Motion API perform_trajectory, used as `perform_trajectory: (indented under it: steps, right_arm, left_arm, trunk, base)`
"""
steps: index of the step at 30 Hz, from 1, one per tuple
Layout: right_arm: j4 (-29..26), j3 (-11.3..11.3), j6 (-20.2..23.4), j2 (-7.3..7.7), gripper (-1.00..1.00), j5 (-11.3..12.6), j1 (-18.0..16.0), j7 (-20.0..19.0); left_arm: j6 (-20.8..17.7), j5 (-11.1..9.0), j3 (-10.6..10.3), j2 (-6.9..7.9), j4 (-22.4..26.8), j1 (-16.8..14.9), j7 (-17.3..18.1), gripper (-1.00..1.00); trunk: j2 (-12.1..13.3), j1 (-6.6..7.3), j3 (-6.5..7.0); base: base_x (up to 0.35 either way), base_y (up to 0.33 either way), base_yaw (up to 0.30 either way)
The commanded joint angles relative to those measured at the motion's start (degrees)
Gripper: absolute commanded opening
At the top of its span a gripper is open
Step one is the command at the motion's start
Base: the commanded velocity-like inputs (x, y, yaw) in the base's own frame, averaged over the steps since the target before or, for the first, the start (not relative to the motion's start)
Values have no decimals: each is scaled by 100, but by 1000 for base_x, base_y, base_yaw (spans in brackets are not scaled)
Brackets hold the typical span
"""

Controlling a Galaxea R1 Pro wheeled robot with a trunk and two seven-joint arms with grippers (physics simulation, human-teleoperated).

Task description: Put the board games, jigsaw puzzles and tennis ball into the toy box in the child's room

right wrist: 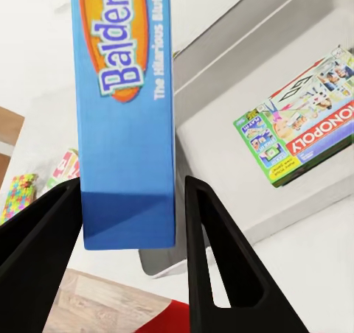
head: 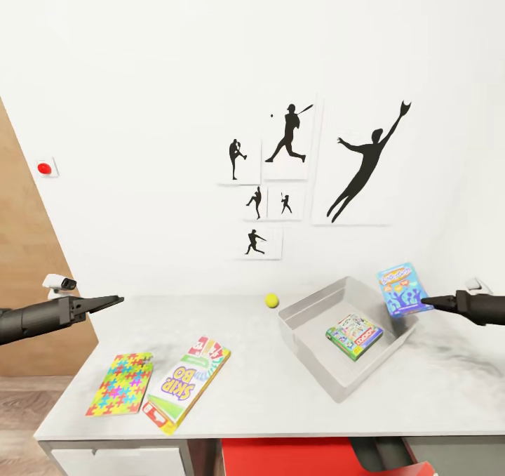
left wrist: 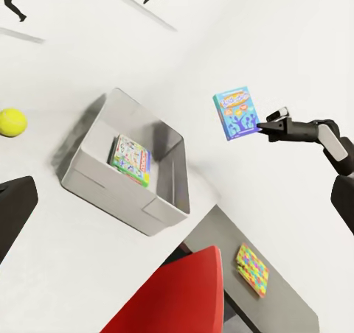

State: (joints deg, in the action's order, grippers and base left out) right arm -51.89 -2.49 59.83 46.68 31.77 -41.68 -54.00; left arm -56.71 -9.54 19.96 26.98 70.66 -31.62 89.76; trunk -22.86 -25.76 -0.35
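My right gripper [head: 429, 302] pinches the blue board game [head: 403, 291] by its lower edge, holding it above the toy box's [head: 308, 349] far rim. I should carry it further over the box, beside the game already inside [head: 354, 335], before letting go. My left gripper [head: 112, 299] waits wide open and empty, well away from the box.

A white wall [head: 140, 111] carries black baseball silhouettes [head: 286, 135] and a red button [head: 45, 168]. Below stand a grey bench [head: 280, 392], a wooden panel [head: 28, 265] and a red chair [left wrist: 177, 296].

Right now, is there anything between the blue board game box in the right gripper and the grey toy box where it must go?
Nothing visible blocks it. The blue board game box, held by the right gripper, hangs at the grey toy box's rim, not yet over its open top; a green-edged board game lies flat inside, leaving bare floor.
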Motion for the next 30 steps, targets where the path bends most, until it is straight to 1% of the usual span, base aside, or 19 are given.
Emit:
perform_trajectory:
  steps: [1, 4, 6, 8, 10, 11, 12, 13, 14, 15, 16, 18, 19, 20, 21, 22, 25, 28, 30]
  right_arm:
    - [2, -17, 17, 4, -100, -1, -6, -23]
    - [2, -20, 17, -6, -100, -38, -1, 39]
    - [0, -17, 17, -46, -100, -211, 1, 212]
    - [-6, -16, 17, -121, -100, -395, 2, 312]
    - [-10, -15, 17, -304, -100, -627, -5, 374]
    - [-11, -15, 17, -356, -100, -682, -9, 382]
    - [-12, -15, 17, -458, -100, -789, -35, 395]
    - [-13, -15, 17, -555, -100, -898, -79, 403]
    - [-13, -15, 17, -606, -100, -957, -103, 405]
    - [-15, -15, 17, -713, -100, -1080, -153, 406]
    - [-15, -15, 17, -766, -100, -1144, -178, 407]
    - [-35, -15, 17, -948, -100, -1370, -271, 407]
    - [-62, -15, 17, -1025, -100, -1454, -306, 407]
    - [-77, -15, 17, -1061, -100, -1490, -327, 408]
    - [-106, -16, 17, -1155, -100, -1562, -403, 408]
    - [-117, -19, 17, -1213, -100, -1599, -448, 408]
    - [-129, -23, 17, -1309, -100, -1674, -499, 408]
    - [-135, -93, 17, -1490, -100, -1925, -535, 406]
    - [-136, -114, 17, -1543, -100, -2052, -544, 402]
  left_arm:
    - [-62, 5, 0, 1, 0, -2, 24, 100]
    - [-61, 5, -4, 1, 0, -2, 24, 100]
    - [-60, 5, -7, 1, 0, -2, 24, 100]
    - [-62, 5, -8, 1, 0, -2, 24, 100]
    - [-62, 5, -9, 1, 0, -2, 24, 100]
    - [-62, 5, -11, 1, 0, -2, 24, 100]
    - [-61, 5, -13, 1, 0, -2, 24, 100]
    - [-62, 5, -14, 1, 0, -2, 24, 100]
    - [-62, 5, -13, 1, 0, -2, 24, 100]
    - [-61, 5, -15, 1, 0, -2, 24, 100]
    - [-61, 5, -15, 1, 0, -2, 24, 100]
    - [-60, 5, -13, 1, 0, -2, 24, 100]
    - [-60, 5, -11, 1, 0, -2, 24, 100]
    - [-60, 5, -11, 1, 0, -2, 24, 100]
    - [-60, 5, -10, 1, 0, -2, 24, 100]
    - [-60, 5, -10, 1, 0, -2, 24, 100]
    - [-60, 5, -9, 1, 0, -2, 24, 100]
    - [-60, 5, -9, 1, 0, -2, 24, 100]
    - [-60, 5, -9, 1, 0, -2, 24, 100]
  trunk:
    - [-6, -3, -4]
    - [-6, -3, -4]
    - [-6, -3, -4]
    - [-6, -3, -4]
    - [-6, -3, -4]
    - [-6, -3, -4]
    - [-6, -3, -4]
    - [-6, -3, -4]
    - [-6, -3, -4]
    - [-6, -3, -4]
    - [-6, -3, -4]
    - [-6, -3, -4]
    - [-6, -3, -4]
    - [-6, -3, -4]
    - [-6, -3, -4]
    - [-6, -3, -4]
    - [-6, -3, -4]
    - [-6, -3, -4]
    - [-6, -3, -4]
  base:
    - [0, 0, 0]
    - [0, 0, 0]
    - [0, 0, 0]
    - [0, 0, 0]
    - [0, 0, 0]
    - [0, 0, 0]
    - [0, 0, 0]
    - [0, 0, 0]
    - [0, 0, 0]
    - [0, 0, 0]
    - [0, 0, 0]
    - [0, 0, 0]
    - [0, 0, 0]
    - [0, 0, 0]
    - [0, 0, 0]
    - [0, 0, 0]
    - [0, 0, 0]
    - [0, 0, 0]
    - [0, 0, 0]
